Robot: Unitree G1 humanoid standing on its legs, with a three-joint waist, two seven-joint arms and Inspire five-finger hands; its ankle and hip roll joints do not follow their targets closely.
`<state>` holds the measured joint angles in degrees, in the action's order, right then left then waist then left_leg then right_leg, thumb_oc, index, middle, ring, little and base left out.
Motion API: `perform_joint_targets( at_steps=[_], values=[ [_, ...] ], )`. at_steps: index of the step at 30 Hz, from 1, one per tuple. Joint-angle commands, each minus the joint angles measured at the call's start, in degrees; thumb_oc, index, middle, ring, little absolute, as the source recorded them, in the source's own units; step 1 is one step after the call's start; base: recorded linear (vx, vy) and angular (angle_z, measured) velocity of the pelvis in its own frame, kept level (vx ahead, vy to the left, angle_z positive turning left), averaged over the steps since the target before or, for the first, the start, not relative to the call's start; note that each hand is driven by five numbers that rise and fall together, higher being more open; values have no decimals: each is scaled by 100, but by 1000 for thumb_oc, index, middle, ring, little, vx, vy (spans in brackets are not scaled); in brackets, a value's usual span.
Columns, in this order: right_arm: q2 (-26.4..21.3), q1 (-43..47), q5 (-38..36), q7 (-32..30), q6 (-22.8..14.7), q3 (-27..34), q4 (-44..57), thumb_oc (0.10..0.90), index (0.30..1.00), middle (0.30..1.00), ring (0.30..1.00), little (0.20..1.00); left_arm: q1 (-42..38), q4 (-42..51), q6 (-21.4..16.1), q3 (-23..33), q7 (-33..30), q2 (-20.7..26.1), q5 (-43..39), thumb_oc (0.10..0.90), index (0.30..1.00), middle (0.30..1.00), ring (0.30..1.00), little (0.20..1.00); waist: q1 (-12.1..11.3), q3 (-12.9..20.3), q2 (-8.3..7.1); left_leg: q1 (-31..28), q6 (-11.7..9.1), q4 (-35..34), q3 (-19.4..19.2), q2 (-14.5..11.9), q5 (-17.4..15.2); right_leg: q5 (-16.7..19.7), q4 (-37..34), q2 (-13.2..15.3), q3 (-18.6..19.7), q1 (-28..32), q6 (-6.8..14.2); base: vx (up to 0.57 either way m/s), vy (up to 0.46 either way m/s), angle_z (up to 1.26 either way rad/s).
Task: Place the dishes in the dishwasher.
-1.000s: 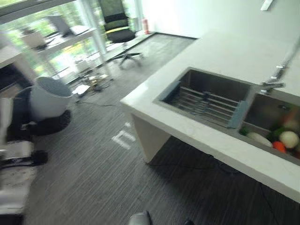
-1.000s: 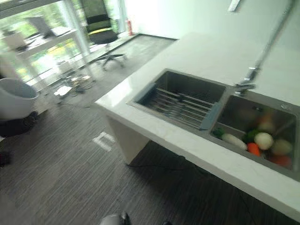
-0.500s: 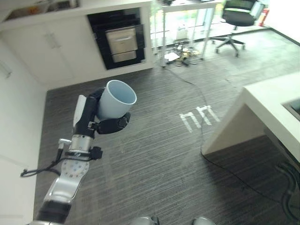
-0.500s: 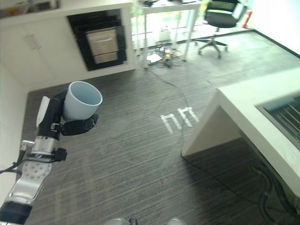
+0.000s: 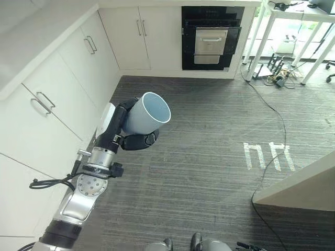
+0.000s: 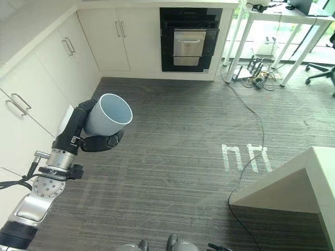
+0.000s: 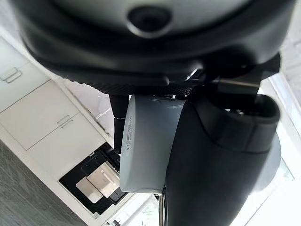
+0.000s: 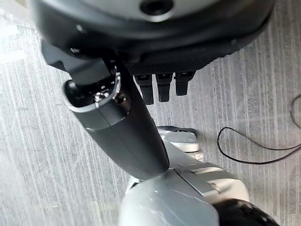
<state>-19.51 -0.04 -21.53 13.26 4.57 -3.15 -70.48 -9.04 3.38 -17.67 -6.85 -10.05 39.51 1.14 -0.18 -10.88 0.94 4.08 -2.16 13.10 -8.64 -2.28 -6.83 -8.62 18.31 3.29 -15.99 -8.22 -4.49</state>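
Left hand (image 5: 121, 137) curls round the pale cup (image 5: 147, 113), tilted, its mouth facing up and rightward.

A silver-grey left arm with a round, screw-ringed wrist joint and dark collar ends in a black left hand (image 5: 121, 137); the right hand (image 8: 123, 136) shows a glossy black thumb.
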Motion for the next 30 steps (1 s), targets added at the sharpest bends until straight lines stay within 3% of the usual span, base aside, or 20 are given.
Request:
perform_joint_targets(
  at_steps=[1, 5, 10, 11, 15, 16, 18, 20, 21, 23, 26, 29, 30],
  values=[
    [-90, -203, -241, 222, -125, 274, -232, 800, 900, 900, 900, 900, -917, 540, -449, 608, -55, 238, -298, 400, 300, 300, 300, 300, 233, 218, 107, 550, -257, 408, -7, -309, 139, -101, -113, 343, 159, 431, 1078, 13, 154, 69],
    [-75, -237, -96, 341, -190, 317, -349, 800, 900, 900, 900, 900, -973, 431, -441, 560, -4, 363, -291, 400, 300, 300, 300, 300, 349, 374, 209, 497, -272, 408, -55, -320, -75, -58, -113, 481, 158, 283, 1177, 33, 127, 3],
    [40, -213, -54, 342, -285, 206, -356, 800, 900, 900, 900, 900, -932, 448, -419, 467, 86, 382, -302, 400, 300, 300, 300, 300, 378, 465, 202, 439, -247, 408, -96, -301, -187, -29, -113, 543, 198, 234, 1256, 23, 27, -14],
    [90, -151, -677, 86, 67, 428, -429, 800, 900, 900, 900, 900, -967, 305, -129, 251, -177, 65, -988, 400, 300, 300, 300, 300, 473, 235, 235, 462, 64, 408, 221, 21, -212, 22, -113, 56, 773, 195, 1073, 33, -39, -2],
    [177, -175, -290, 223, -162, 177, -423, 800, 900, 900, 900, 900, -1161, 132, -165, 149, -176, -76, -974, 400, 300, 300, 300, 300, 613, 279, 163, 273, 92, 408, 129, 121, -203, -72, -113, 13, 963, 175, 948, 102, -73, 3],
    [152, -151, -247, 272, -150, 127, -364, 800, 900, 900, 900, 900, -1140, 122, -165, 175, -166, -92, -967, 400, 300, 300, 300, 300, 570, 220, 37, 158, 130, 408, 70, 301, -139, -89, -113, 99, 1033, 266, 881, 214, -34, -5],
    [116, -147, -161, 204, -372, 57, -346, 800, 900, 900, 900, 900, -1112, 104, -113, 244, -87, -86, -1022, 400, 300, 300, 300, 300, 441, 73, -15, 415, 99, 408, 216, 485, 192, -99, -113, 19, 1153, 444, 835, 272, 23, -16],
    [75, -112, -147, 193, -536, 26, -400, 800, 900, 900, 900, 900, -1050, 77, -177, 289, -75, -106, -1008, 400, 300, 300, 300, 300, 371, -26, 125, 789, 18, 408, 191, 313, 315, -152, -113, -153, 1084, 559, 857, 284, 127, -21],
    [51, -77, -92, 138, -594, 13, -392, 800, 900, 900, 900, 900, -997, 82, -229, 308, -89, -122, -988, 400, 300, 300, 300, 300, 280, -79, 234, 1195, -87, 408, 243, 144, 548, -240, -113, -267, 1045, 690, 851, 412, 182, -6],
    [-12, -19, 64, -6, -563, -13, -407, 800, 900, 900, 900, 900, -920, 30, -352, 350, -31, -134, -971, 400, 300, 300, 300, 300, 83, -91, 291, 1983, -244, 408, 327, -100, 1016, -478, -113, -358, 1048, 1041, 812, 484, 180, -2],
    [-42, 99, 23, -259, -493, 49, -441, 800, 900, 900, 900, 900, -847, -121, -542, 456, 139, -167, -888, 400, 300, 300, 300, 300, -38, 63, 299, 2184, -213, 408, 232, -239, 1064, -795, -113, -370, 1104, 1364, 821, 502, 268, -29],
    [1, 143, -131, -671, -891, 231, -385, 800, 900, 900, 900, 900, -757, -183, -507, 501, 270, -143, -827, 400, 300, 300, 300, 300, -155, 182, 167, 1850, -43, 408, 212, 96, 907, -906, -113, -159, 1162, 1849, 952, 556, 315, -34],
    [38, 139, -194, -758, -1044, 303, -322, 800, 900, 900, 900, 900, -766, -238, -551, 477, 338, -133, -847, 400, 300, 300, 300, 300, -166, 235, 134, 1719, 41, 408, 225, 184, 817, -673, -113, -83, 1120, 2037, 1031, 480, 272, -20]
  ],
)
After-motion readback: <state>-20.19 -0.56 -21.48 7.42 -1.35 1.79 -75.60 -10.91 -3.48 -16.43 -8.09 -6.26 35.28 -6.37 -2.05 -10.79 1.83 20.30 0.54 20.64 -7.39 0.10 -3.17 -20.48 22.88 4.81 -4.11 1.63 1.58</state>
